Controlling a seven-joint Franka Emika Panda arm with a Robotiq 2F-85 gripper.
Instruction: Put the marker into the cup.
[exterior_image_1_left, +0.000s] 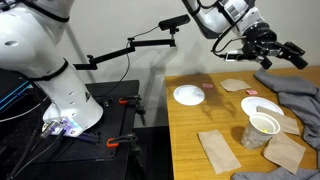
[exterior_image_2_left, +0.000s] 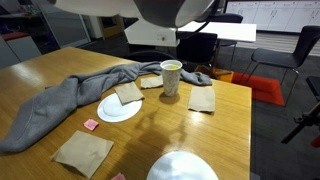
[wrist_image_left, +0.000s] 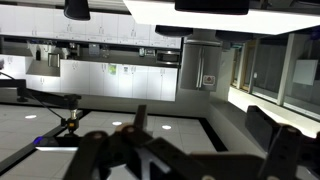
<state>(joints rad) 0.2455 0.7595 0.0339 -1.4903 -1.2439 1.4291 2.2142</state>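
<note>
One cup amid grey cloth, plate, napkins; fingers spread apart, high above

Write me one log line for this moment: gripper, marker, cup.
whitish cup: upright on wooden table | thin yellow marker: inside it | gripper: open, empty, high above

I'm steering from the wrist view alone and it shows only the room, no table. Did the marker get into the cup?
Observer: It looks so. The yellow marker shows at the rim of the cup, which stands upright on the table next to a grey cloth.
Operator: Where's my end effector relative to it?
Observer: The end effector is raised well above the table, clear of the cup.
</note>
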